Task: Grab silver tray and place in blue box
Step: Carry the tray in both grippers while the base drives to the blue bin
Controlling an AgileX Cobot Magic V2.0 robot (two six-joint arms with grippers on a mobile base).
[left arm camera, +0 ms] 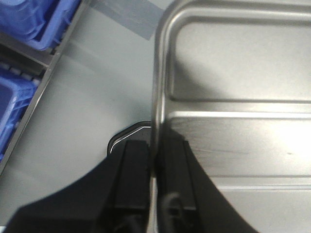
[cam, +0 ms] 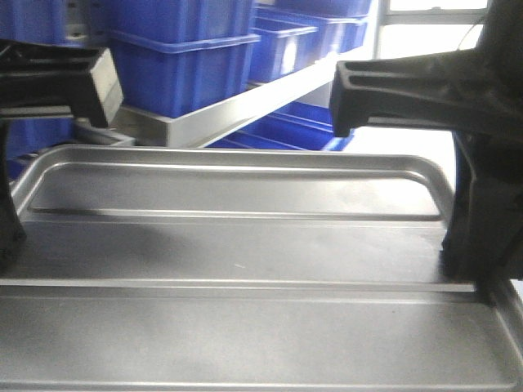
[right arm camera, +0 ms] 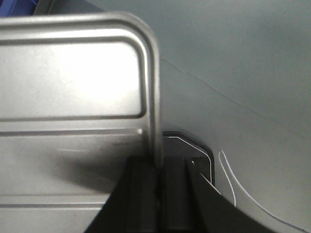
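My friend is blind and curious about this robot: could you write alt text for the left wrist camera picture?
The left gripper, two black fingers, pinches the side rim of a silver tray that fills the right of the picture. To the left lie a grey surface and, at the edge, blue crates on a metal rack.

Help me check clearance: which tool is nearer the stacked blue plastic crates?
Left. The left tool, clamped on the rectangular silver metal tray's rim, has the blue plastic crates alongside; the right tool grips the opposite rim, farther away.
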